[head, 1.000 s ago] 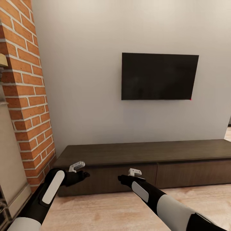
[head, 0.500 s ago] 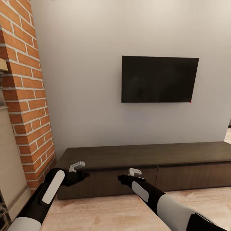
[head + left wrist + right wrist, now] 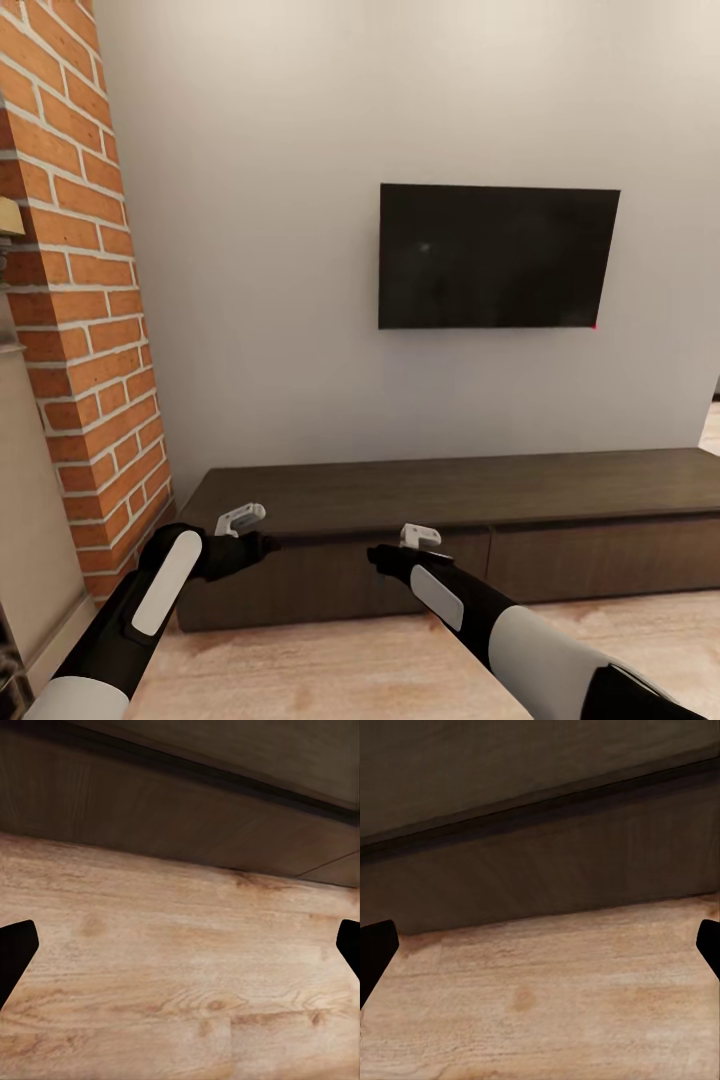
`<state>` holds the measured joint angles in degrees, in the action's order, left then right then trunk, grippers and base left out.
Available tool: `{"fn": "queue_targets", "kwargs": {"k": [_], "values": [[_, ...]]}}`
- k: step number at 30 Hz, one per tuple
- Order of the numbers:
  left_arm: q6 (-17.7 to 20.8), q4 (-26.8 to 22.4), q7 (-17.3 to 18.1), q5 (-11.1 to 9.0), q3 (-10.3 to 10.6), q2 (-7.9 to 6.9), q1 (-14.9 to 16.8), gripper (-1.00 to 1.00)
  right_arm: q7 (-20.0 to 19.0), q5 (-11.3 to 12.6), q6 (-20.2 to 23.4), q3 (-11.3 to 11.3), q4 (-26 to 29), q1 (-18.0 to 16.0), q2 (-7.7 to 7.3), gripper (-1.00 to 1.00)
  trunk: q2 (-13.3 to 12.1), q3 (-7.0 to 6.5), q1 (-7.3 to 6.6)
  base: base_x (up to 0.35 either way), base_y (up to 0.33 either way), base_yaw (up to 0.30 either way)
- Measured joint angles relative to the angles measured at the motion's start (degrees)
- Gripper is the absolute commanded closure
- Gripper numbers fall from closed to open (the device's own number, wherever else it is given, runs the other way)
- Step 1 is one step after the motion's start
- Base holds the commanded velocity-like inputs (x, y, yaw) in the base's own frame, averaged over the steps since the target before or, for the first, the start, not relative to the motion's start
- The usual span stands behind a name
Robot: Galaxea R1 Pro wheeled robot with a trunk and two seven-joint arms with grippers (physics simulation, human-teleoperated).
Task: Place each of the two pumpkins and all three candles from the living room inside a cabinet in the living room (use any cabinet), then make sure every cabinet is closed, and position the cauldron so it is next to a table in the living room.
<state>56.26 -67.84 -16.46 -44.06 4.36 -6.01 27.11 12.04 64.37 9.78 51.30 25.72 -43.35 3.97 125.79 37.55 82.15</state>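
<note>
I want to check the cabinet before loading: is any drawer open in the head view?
No, both drawer fronts of the cabinet sit flush and closed below its flat top.

Both arms reach forward from the shoulders, bent at the elbows, black sleeves with white panels along the forearms. The left gripper (image 3: 258, 545) is held out in front at about the same height as the right gripper (image 3: 382, 556), the two well apart with open air between them. In each wrist view the black fingertips (image 3: 16, 952) (image 3: 375, 951) sit at opposite sides with a wide gap between, so both sets of jaws stand spread and hold nothing.
</note>
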Motion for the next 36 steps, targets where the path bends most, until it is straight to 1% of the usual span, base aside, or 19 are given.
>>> {"fn": "queue_targets", "kwargs": {"k": [19,27,34,36], "values": [[0.00,0.04,0.00,0.01,0.00,0.04,0.01,-1.00,-0.09,-0.09,-0.46,0.03,0.02,0.00,-0.06,-1.00,-7.62,-3.41,-4.17,0.000,0.000,0.000],[0.00,0.00,0.00,0.08,0.04,0.20,0.00,-1.00,-0.06,0.46,0.17,-0.07,-0.20,0.00,-0.06,-1.00,-10.83,-4.83,-5.93,0.000,0.000,0.000],[0.00,-0.01,0.00,0.09,0.04,0.25,0.00,-1.00,0.01,0.55,0.47,-0.08,-0.24,0.00,-0.06,-1.00,-13.64,-5.57,-7.47,0.000,0.000,0.003],[0.00,-0.02,0.00,0.09,0.05,0.26,0.00,-1.00,-0.02,0.52,1.52,-0.11,-0.25,0.00,-0.09,-1.00,-14.44,-5.75,-7.91,-0.002,0.000,0.003]]}}
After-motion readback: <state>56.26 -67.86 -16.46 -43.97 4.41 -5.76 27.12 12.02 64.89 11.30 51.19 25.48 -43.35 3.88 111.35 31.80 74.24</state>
